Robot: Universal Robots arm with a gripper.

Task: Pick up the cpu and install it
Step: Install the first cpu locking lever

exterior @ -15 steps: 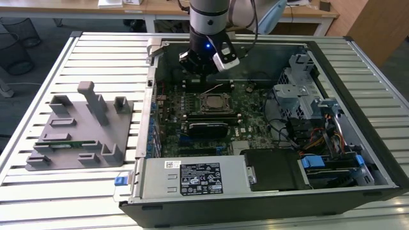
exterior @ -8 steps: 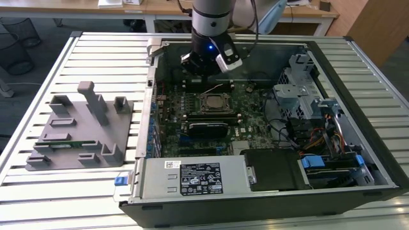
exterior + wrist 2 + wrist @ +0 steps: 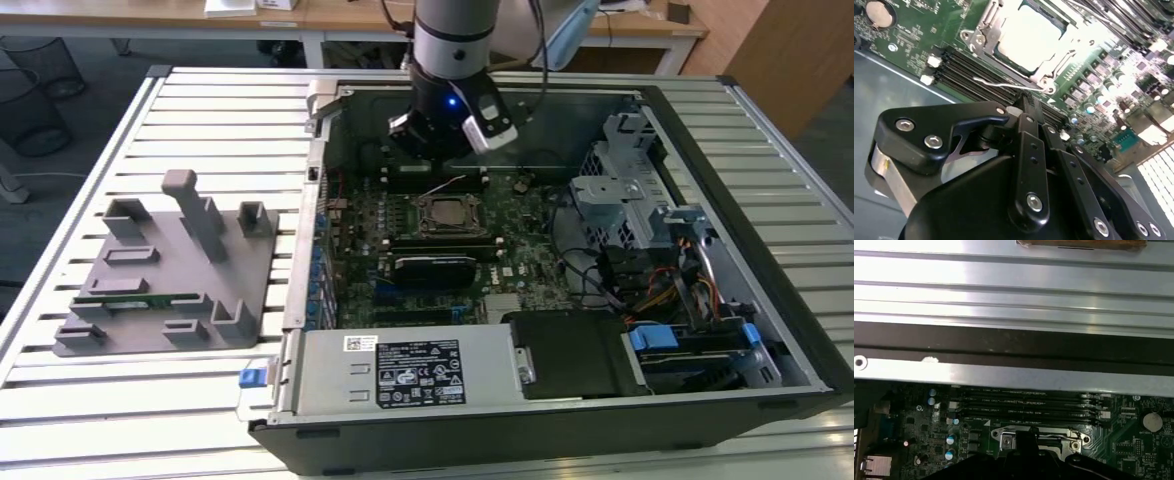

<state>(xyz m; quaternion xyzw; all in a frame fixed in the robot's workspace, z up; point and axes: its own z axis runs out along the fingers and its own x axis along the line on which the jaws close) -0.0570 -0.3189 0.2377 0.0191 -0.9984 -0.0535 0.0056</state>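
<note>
The cpu (image 3: pixel 1029 36), a square chip with a shiny silver top, lies flat in the black-framed socket (image 3: pixel 985 35) on the green motherboard. In the exterior view the cpu (image 3: pixel 446 212) sits mid-board inside the open computer case. My gripper (image 3: pixel 1027 103) hangs just beside the socket on the memory-slot side, its black fingers (image 3: pixel 1029 150) drawn together with nothing seen between them. The tip is close to the thin wire socket lever (image 3: pixel 1004 85), which stands off the board. From the exterior camera the gripper (image 3: pixel 441 150) is over the far part of the board.
Black memory slots (image 3: pixel 1029 407) run alongside the socket, next to the case's metal wall (image 3: pixel 1014 372). A grey fixture (image 3: pixel 174 270) holding a green memory stick (image 3: pixel 140 298) stands at the exterior view's left. A power supply (image 3: pixel 400 370) and a drive cage (image 3: pixel 627 190) crowd the case.
</note>
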